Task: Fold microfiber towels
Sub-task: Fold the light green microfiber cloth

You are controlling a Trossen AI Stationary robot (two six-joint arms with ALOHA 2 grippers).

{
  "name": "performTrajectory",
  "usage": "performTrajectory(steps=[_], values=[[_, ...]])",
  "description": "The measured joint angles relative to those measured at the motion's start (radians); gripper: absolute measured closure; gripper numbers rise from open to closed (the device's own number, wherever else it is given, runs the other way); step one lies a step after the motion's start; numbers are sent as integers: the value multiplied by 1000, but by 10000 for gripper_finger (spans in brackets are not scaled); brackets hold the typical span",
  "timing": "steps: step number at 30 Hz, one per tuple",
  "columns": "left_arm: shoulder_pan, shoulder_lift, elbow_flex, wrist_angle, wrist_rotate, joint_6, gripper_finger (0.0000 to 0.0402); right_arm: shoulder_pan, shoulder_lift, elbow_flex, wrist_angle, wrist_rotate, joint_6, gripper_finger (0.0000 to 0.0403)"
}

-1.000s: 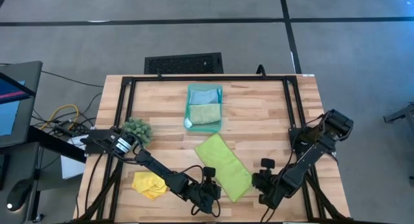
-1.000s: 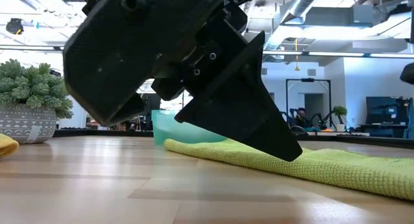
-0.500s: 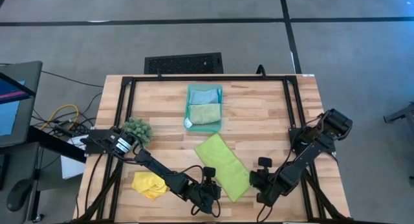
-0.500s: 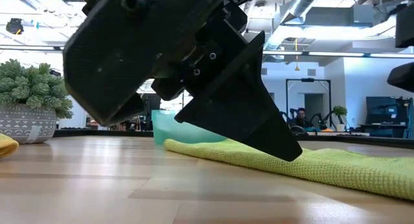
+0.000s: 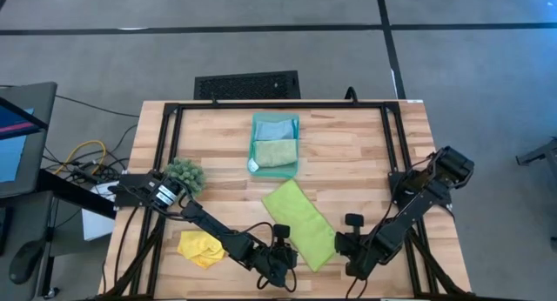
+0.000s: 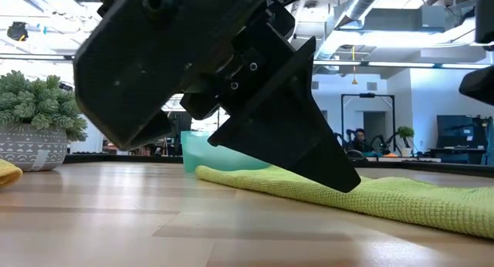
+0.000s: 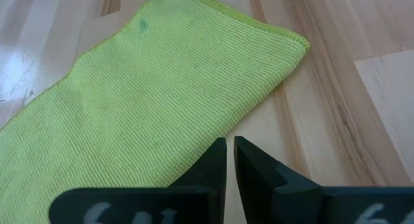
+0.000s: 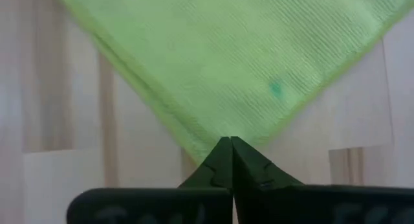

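Near edge of the table: right gripper [image 8: 226, 143] pinched shut on a corner of the once-folded lime green towel [image 5: 300, 223], left gripper [image 7: 230, 146] closed, holding nothing, beside its other near corner. Step judged: second fold; the next move calls for carrying that corner over. The high view shows the yellow towel [image 5: 199, 248], then two folded towels in the teal tray [image 5: 275, 144].

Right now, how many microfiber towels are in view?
4. The lime green towel lies folded near the table's front; the yellow towel is crumpled at front left; the light blue towel and pale sage towel sit in the teal tray.
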Motion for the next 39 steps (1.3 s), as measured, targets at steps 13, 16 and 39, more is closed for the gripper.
performTrajectory(steps=[13, 16, 39], values=[[0, 0, 0, 0, 0, -6, 379, 47, 0, -2, -74, -2, 122, 342], [0, 0, 0, 0, 0, -7, 379, 50, 0, -22, -63, 0, 140, 313], [0, 0, 0, 0, 0, -7, 379, -9, 0, -18, -13, 9, -24, 347]])
